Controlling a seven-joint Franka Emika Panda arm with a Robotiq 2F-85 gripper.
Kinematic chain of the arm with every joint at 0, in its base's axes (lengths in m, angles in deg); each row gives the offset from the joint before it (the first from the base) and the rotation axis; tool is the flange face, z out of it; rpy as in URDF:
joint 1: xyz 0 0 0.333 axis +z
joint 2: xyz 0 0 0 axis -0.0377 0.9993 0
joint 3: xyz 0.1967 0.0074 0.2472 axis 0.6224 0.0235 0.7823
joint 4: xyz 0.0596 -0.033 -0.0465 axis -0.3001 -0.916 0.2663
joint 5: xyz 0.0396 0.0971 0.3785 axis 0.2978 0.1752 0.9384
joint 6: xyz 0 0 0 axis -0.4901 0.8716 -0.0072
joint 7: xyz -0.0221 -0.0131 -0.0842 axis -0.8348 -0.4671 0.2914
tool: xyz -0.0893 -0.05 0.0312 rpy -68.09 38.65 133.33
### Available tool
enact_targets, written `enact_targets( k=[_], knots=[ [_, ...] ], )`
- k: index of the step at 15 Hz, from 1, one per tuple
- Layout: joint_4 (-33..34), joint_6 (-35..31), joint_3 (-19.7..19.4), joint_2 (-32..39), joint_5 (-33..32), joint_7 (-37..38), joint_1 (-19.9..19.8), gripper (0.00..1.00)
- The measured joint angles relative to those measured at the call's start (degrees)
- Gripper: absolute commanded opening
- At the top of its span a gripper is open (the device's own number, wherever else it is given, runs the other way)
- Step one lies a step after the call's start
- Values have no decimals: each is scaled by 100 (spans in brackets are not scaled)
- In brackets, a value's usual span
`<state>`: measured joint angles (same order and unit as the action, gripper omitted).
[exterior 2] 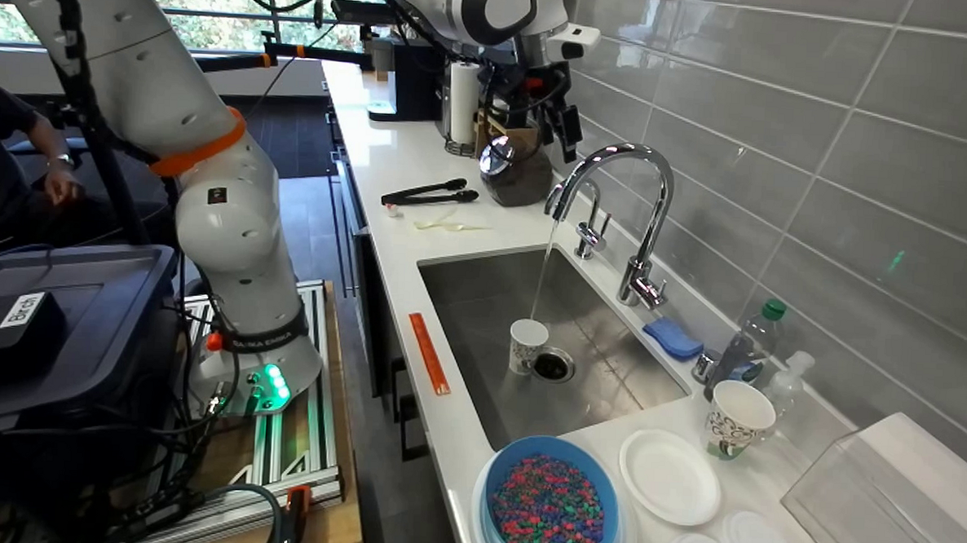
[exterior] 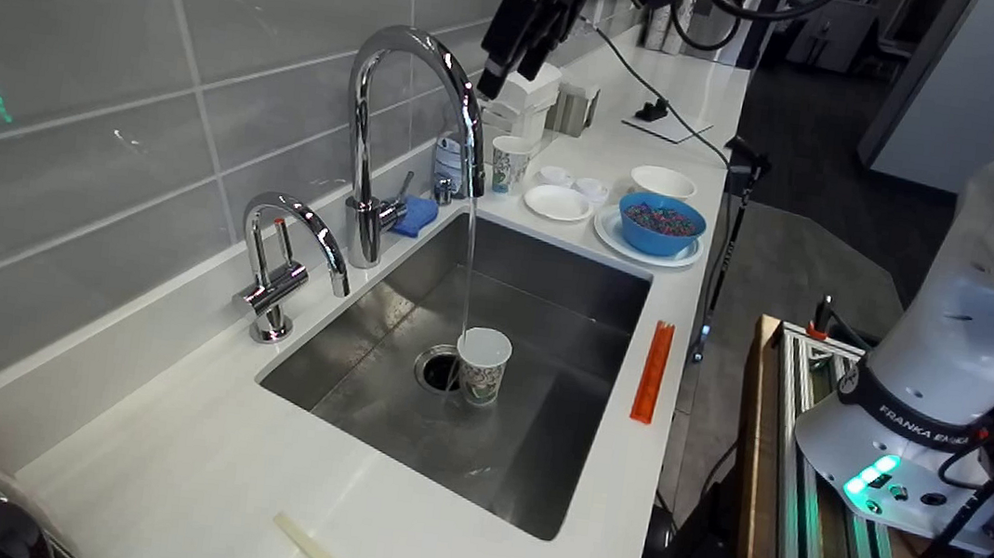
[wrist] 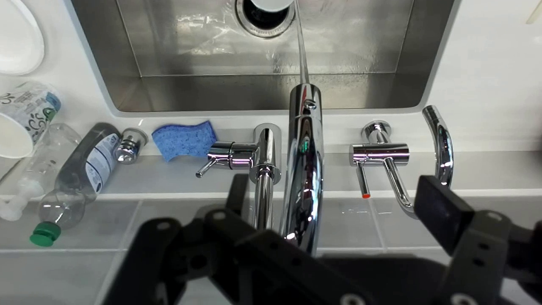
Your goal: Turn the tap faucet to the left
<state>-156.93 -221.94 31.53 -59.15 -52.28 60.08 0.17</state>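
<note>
The tap faucet (exterior: 362,133) is a tall chrome gooseneck standing behind the sink, also in the other exterior picture (exterior 2: 660,210). Its arched spout (wrist: 305,148) points over the sink, and water runs from it in a thin stream. My gripper (exterior: 511,77) is open and empty, above the spout side of the arch; it also shows at the top of an exterior view (exterior 2: 571,142). In the wrist view my gripper's fingers (wrist: 334,186) stand wide apart with the arch between them, nearer the left finger. I cannot see any contact.
A low chrome tap (wrist: 379,153) stands beside the faucet, near the tiled wall (exterior: 299,41). A paper cup (exterior: 483,371) stands in the sink (exterior 2: 449,319) by the drain. A blue sponge (wrist: 184,140), bottles (wrist: 91,165) and a blue bowl (exterior 2: 551,503) are around the sink.
</note>
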Motion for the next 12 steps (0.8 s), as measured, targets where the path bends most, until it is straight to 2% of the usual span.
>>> enact_targets(
  k=[12],
  knots=[
    [-126, -138, 71, 157, -11, 167, -6, 100]
  ],
)
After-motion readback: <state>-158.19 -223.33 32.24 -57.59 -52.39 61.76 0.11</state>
